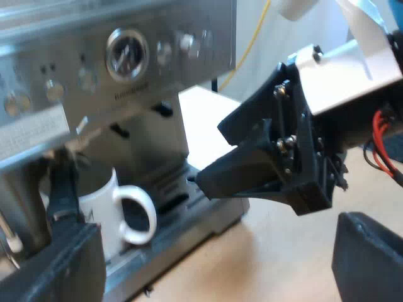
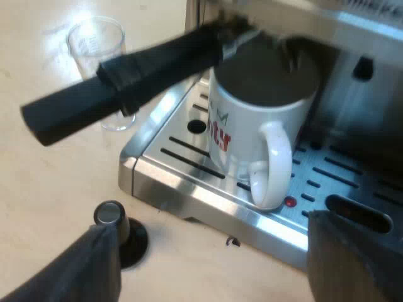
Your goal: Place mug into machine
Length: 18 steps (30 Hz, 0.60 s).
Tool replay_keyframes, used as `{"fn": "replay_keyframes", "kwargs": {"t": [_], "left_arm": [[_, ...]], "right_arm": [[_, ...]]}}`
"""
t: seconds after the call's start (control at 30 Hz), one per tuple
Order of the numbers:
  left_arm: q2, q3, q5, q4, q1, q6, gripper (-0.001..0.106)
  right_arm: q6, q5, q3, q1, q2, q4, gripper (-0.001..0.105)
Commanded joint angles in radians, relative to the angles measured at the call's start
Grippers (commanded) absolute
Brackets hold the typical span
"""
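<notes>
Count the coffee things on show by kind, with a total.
Stainless steel espresso machine: 1
White ceramic mug with red lettering: 1
Metal holder with long dark handle: 1
Clear measuring glass: 1
Black-based tamper with metal top: 1
Total: 5

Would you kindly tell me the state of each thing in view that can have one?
Metal holder with dark handle: locked into the silver espresso machine's front.
White ceramic mug with red lettering: upright on the drip tray, under that holder.
Clear measuring glass: upright on the table.
Black tamper with silvery top: standing on the table.
Left claw: open, empty.
Right claw: open, empty.
</notes>
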<state>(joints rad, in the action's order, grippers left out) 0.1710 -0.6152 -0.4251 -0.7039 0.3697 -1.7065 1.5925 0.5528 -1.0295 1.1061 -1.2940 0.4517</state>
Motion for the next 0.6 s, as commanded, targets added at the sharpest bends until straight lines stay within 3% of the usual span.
{"fn": "replay_keyframes", "kwargs": {"t": [0.03, 0.1, 0.17, 0.3, 0.4, 0.6], "left_arm": [[-0.023, -0.015, -0.007, -0.003, -0.001, -0.004, 0.081], [-0.026, -0.018, -0.007, -0.003, -0.001, -0.004, 0.081], [-0.026, -0.019, -0.007, -0.003, -0.001, -0.013, 0.081], [-0.026, -0.019, -0.007, -0.003, -0.001, -0.023, 0.081], [-0.026, -0.019, -0.007, -0.003, -0.001, -0.023, 0.081], [-0.026, -0.019, -0.007, 0.0, -0.001, -0.023, 0.081]], "right_arm": [[0.003, 0.051, -0.003, 0.031, 0.029, -0.002, 0.063], [0.003, 0.065, -0.003, 0.047, 0.037, -0.002, 0.062], [0.006, 0.066, -0.003, 0.055, 0.038, -0.008, 0.054], [0.019, 0.072, -0.003, 0.053, 0.038, -0.055, 0.027], [0.086, 0.071, -0.003, 0.049, 0.038, -0.14, 0.003], [0.231, 0.071, -0.003, 0.04, 0.003, -0.333, 0.0]]}}
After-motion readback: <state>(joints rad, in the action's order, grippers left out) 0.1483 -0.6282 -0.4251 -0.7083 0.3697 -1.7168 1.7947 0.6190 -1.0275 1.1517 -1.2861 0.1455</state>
